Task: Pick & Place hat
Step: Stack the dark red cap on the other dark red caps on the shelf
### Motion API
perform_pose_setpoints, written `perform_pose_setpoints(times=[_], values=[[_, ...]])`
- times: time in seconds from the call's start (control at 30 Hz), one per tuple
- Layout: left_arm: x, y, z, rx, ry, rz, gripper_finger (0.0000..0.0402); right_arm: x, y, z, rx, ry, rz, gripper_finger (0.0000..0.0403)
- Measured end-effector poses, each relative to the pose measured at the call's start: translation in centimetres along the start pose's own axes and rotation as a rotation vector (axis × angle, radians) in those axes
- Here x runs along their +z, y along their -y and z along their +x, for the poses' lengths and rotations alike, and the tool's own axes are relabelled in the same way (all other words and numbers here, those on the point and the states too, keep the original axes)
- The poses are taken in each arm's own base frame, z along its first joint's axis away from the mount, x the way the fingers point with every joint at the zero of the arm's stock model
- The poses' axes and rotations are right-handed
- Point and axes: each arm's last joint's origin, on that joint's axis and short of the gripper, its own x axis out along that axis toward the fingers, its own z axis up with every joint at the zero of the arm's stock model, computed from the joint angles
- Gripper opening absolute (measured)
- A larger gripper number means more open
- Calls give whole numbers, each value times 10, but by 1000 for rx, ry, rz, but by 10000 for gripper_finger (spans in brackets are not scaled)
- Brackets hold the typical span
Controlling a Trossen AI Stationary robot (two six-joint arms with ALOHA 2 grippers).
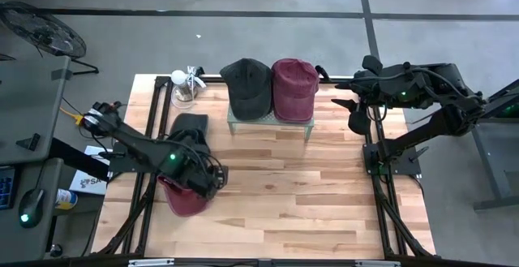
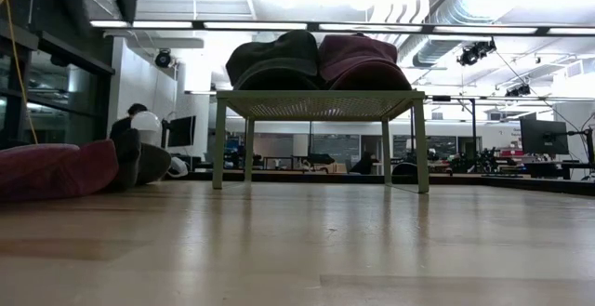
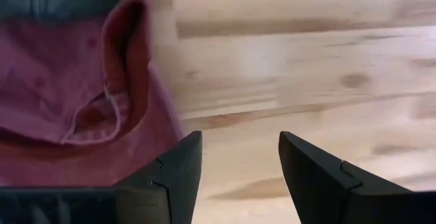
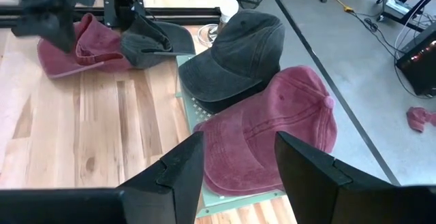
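Note:
A maroon hat (image 1: 185,199) lies on the table's left near part, its back opening with the strap (image 3: 95,115) showing in the left wrist view. A dark grey hat (image 1: 191,126) lies just beyond it. My left gripper (image 3: 238,176) hangs open above the bare wood at the maroon hat's right edge, pointing steeply down, with nothing between its fingers. A second dark grey hat (image 1: 246,87) and a second maroon hat (image 1: 293,87) rest on the green rack (image 1: 235,125) at the far middle. My right gripper (image 4: 238,169) waits open, raised at the far right.
A clear glass with a white thing in it (image 1: 182,90) stands at the far left, beside the rack. Bare wood (image 1: 308,194) stretches across the table's middle and near right. The rack stands on thin legs (image 2: 420,148) with open space beneath.

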Motion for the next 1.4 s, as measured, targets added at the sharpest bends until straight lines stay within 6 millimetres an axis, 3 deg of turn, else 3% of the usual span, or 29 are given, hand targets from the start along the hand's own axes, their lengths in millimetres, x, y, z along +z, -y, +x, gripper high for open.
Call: perform_pose_setpoints(times=[0.27,0.77,1.13,1.27,1.4], values=[[-18,-5,53,195,-37,-55,191,0,0,0,1,0,-6,172],[-43,1,114,367,-55,-40,191,0,0,0,4,0,-4,172],[-47,1,126,394,-70,8,184,0,0,0,4,0,-6,172],[-48,1,126,411,-95,15,145,0,0,0,4,0,-6,172],[-49,0,126,423,-132,47,81,0,0,0,4,0,-7,172]])
